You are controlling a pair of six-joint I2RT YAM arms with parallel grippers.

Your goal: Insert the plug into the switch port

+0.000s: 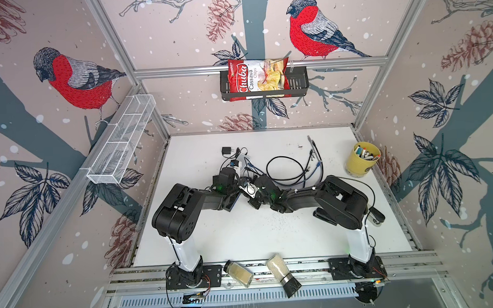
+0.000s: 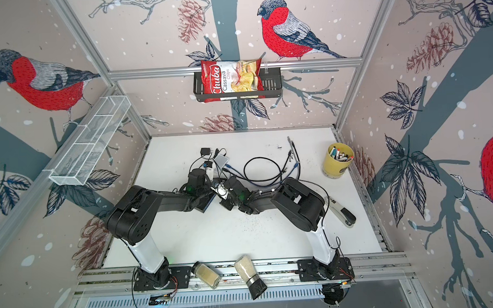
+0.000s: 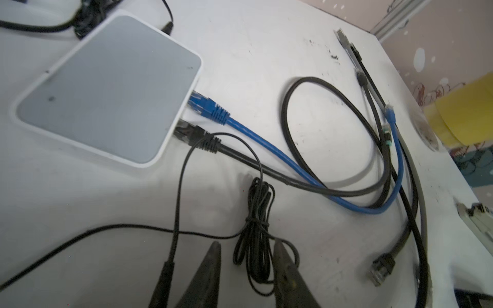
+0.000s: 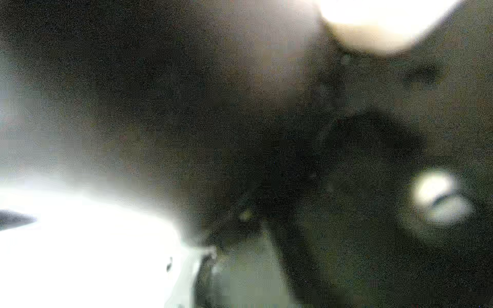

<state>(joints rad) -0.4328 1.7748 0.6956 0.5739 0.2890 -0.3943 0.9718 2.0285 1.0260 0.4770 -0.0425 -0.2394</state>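
Note:
The white switch (image 3: 106,90) with a grey top lies on the table, also seen in a top view (image 2: 221,160). A blue plug (image 3: 208,106) and a black plug (image 3: 197,136) sit in ports on its side. Another black plug (image 3: 381,266) lies loose on the table. My left gripper (image 3: 248,245) is open just short of the switch, with a tied bundle of thin black cord (image 3: 256,234) lying between its fingers. My right gripper (image 1: 252,190) is close beside the left one. Its wrist view is dark and blurred, so I cannot tell if it holds anything.
Loops of black and blue cable (image 1: 286,170) spread right of the switch. A yellow cup of pens (image 1: 362,159) stands at the right edge, with a stapler (image 2: 342,210) nearer the front. A black adapter (image 1: 226,150) lies behind the switch. Two grinders (image 1: 239,273) (image 1: 283,274) lie on the front rail.

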